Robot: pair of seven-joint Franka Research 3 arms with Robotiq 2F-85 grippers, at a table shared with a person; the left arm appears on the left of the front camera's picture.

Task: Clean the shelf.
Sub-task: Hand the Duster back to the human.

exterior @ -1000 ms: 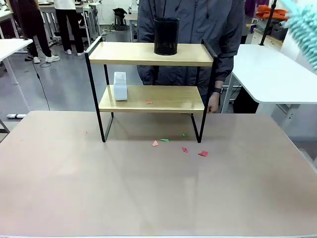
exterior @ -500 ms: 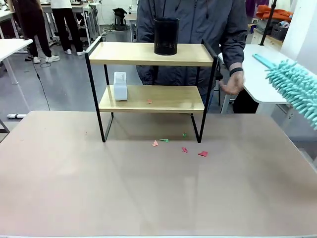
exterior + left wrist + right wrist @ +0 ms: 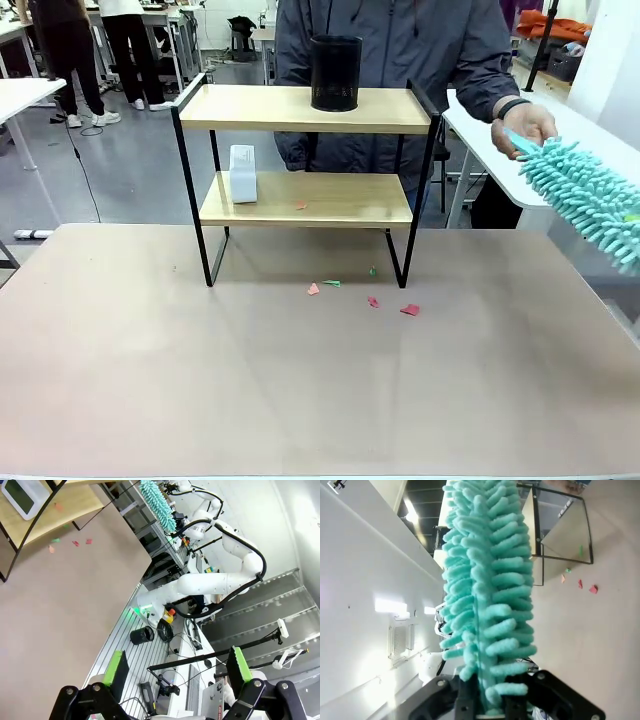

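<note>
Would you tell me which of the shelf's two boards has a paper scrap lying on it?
The lower board: one small reddish scrap lies near its middle. The upper board carries just a black cup.

I see the teal duster (image 3: pixel 585 198) lowered from two o'clock toward three o'clock; the person's hand (image 3: pixel 522 128) has risen to touch its tip.

Grey floor (image 3: pixel 130 170) behind, with white tables (image 3: pixel 560 150) at both sides.
</note>
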